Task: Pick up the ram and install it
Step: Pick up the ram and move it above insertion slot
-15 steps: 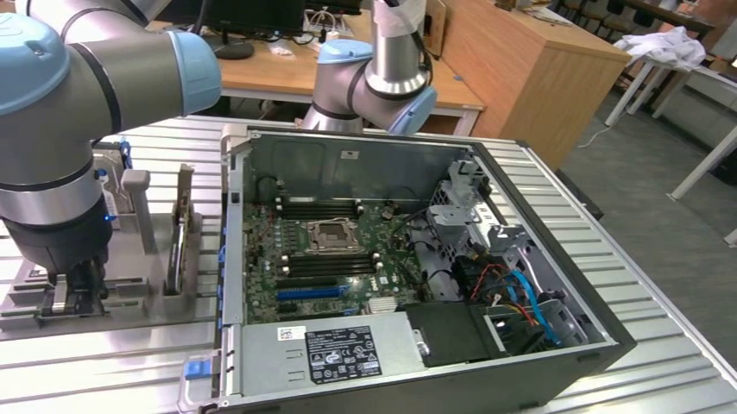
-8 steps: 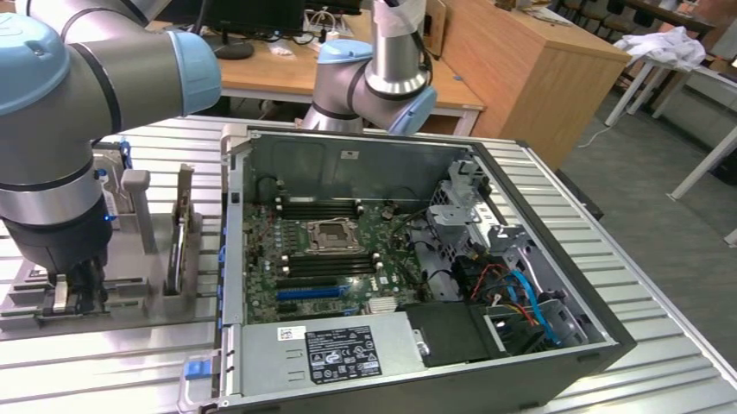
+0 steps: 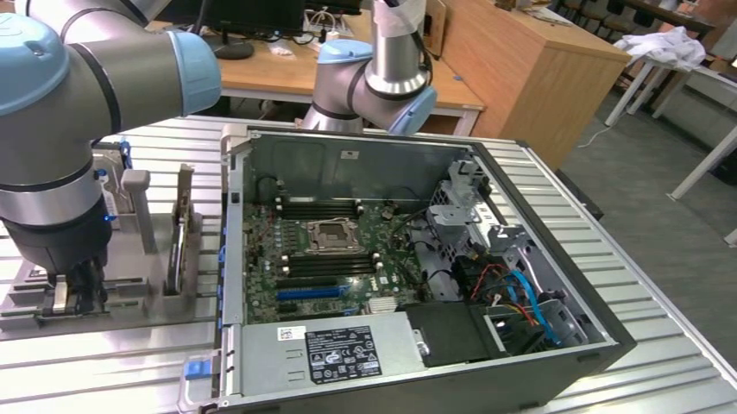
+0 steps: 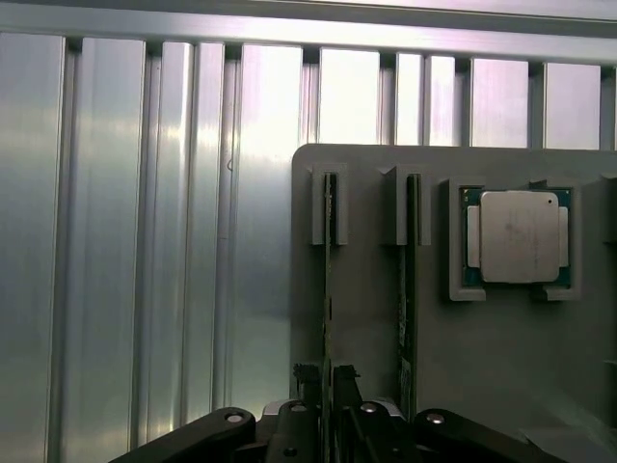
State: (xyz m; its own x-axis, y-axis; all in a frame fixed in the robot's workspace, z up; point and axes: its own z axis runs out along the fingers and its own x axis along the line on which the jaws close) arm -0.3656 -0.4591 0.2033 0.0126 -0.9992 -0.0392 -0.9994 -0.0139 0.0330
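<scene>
The ram [image 4: 329,289] is a thin green stick standing on edge in a slot of a grey holder [image 4: 366,251]. In the wrist view my gripper [image 4: 329,378] sits over the middle of it, a dark fingertip pressed against each side, shut on the stick. A second stick of the same kind [image 4: 410,289] stands in the neighbouring slot. In the exterior view the gripper [image 3: 72,300] reaches down into the holder [image 3: 127,289] at the exterior view's left, beside the open computer case [image 3: 236,259]. The arm hides the held stick there.
A square silver processor chip [image 4: 519,236] lies in a pocket of the holder. The case's motherboard [image 3: 334,250] lies face up, with long dark slots [image 3: 323,207] beside its socket. A thin board [image 3: 179,241] stands on edge between gripper and case. The table is ribbed metal [image 4: 145,241].
</scene>
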